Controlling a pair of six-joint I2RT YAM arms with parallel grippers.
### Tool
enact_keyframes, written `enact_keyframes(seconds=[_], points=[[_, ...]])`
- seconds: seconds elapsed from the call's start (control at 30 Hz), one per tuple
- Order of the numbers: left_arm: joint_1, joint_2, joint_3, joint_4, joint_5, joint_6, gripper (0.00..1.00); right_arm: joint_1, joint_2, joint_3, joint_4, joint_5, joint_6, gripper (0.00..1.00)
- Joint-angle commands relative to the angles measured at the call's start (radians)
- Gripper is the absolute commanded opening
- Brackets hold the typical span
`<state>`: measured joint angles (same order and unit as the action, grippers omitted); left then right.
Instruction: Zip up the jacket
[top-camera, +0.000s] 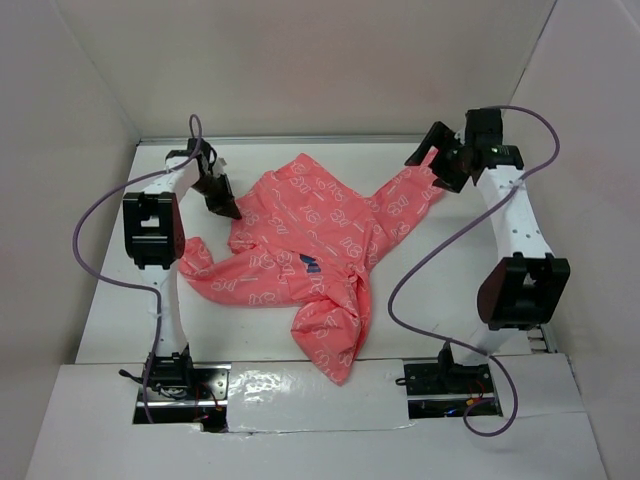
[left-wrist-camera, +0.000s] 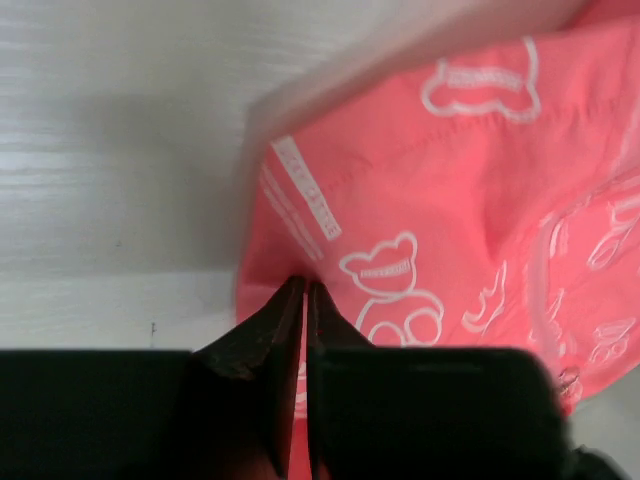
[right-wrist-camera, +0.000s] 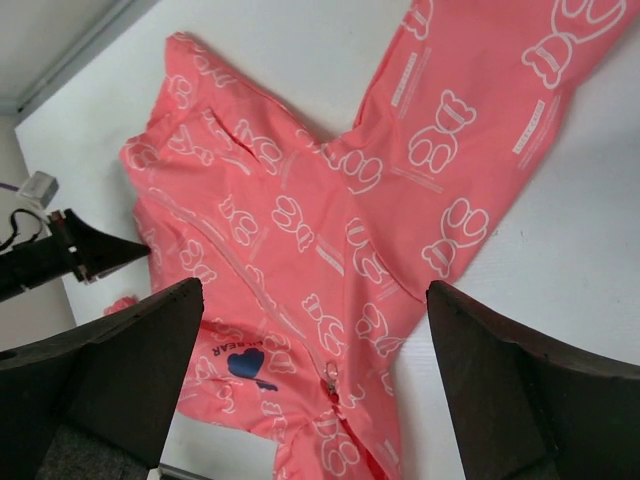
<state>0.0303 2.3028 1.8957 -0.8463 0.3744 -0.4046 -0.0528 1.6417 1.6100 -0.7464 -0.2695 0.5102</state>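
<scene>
The coral-pink jacket (top-camera: 310, 250) with white outline print lies crumpled on the table, one sleeve stretched toward the far right. Its dark blue chest mark (right-wrist-camera: 247, 362) and the metal zipper pull (right-wrist-camera: 328, 375) show in the right wrist view; the zip line is closed on one side of the pull and parted on the other. My left gripper (top-camera: 230, 211) is shut on the jacket's left edge, with pink fabric (left-wrist-camera: 420, 200) pinched between the fingers (left-wrist-camera: 330, 325). My right gripper (top-camera: 436, 170) is open and empty, raised above the sleeve end (right-wrist-camera: 480, 120).
White walls enclose the table (top-camera: 110, 310) on the left, back and right. The left gripper's tip (right-wrist-camera: 100, 255) shows at the left of the right wrist view. Purple cables loop beside both arms. The arm bases stand at the near edge.
</scene>
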Motion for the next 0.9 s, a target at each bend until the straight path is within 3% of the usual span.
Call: enact_keyframes(seconds=[0.0, 0.03, 0.1, 0.4, 0.6, 0.63, 0.67, 0.7, 0.73, 0.87], points=[[-0.009, 0.029, 0.052, -0.046, -0.081, -0.026, 0.14, -0.009, -0.089, -0.012, 0.055, 0.006, 0.01, 1.0], [-0.007, 0.032, 0.071, -0.06, -0.1, -0.034, 0.06, -0.009, -0.111, -0.025, 0.061, 0.001, 0.007, 1.0], [-0.001, 0.03, 0.098, -0.069, -0.14, -0.037, 0.0, -0.01, -0.138, -0.048, 0.061, 0.003, 0.01, 1.0], [0.072, -0.028, 0.068, -0.053, -0.172, -0.028, 0.0, -0.033, -0.25, -0.157, 0.079, 0.045, 0.005, 1.0], [0.122, -0.187, -0.049, 0.018, -0.072, -0.042, 0.0, -0.053, -0.379, -0.239, 0.128, 0.082, 0.03, 1.0], [0.122, -0.215, -0.058, 0.019, -0.074, -0.051, 0.06, -0.053, -0.394, -0.24, 0.124, 0.101, 0.033, 1.0], [0.122, -0.256, -0.06, 0.012, -0.071, -0.056, 0.22, -0.053, -0.417, -0.249, 0.122, 0.134, 0.031, 1.0], [0.125, -0.278, -0.06, 0.007, -0.071, -0.062, 0.73, -0.053, -0.433, -0.257, 0.122, 0.156, 0.028, 1.0], [0.125, -0.319, -0.063, 0.006, -0.075, -0.066, 0.99, -0.055, -0.457, -0.262, 0.122, 0.162, 0.016, 1.0], [0.128, -0.425, -0.087, 0.006, -0.057, -0.079, 0.99, -0.055, -0.508, -0.272, 0.095, 0.228, -0.001, 1.0]])
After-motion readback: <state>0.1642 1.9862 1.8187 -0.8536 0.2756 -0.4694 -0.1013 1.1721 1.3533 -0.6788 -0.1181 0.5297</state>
